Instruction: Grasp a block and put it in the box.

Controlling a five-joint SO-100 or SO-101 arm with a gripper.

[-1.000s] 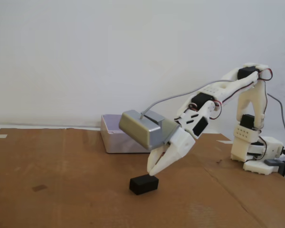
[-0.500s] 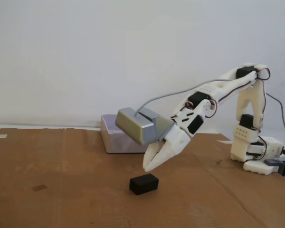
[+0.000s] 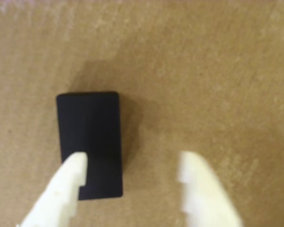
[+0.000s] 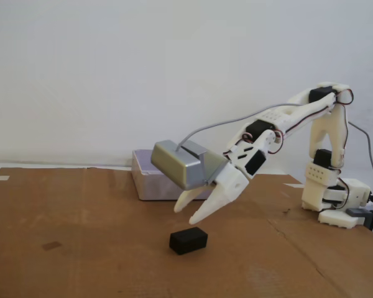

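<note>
On a cardboard sheet [image 4: 81, 236] before a white wall, the gripper [image 4: 186, 214] hangs w/ fingers spread, empty, just above the block [image 4: 188, 240], which lies flat & sits left of centre btw. the fingertips in the wrist view [image 3: 90, 142].

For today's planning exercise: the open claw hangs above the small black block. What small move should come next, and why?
Probably shift the claw left in the wrist view, then lower it. There the small matte black rectangular block sits under the left fingertip, not in the gap; the fixed view shows the claw above it.
</note>
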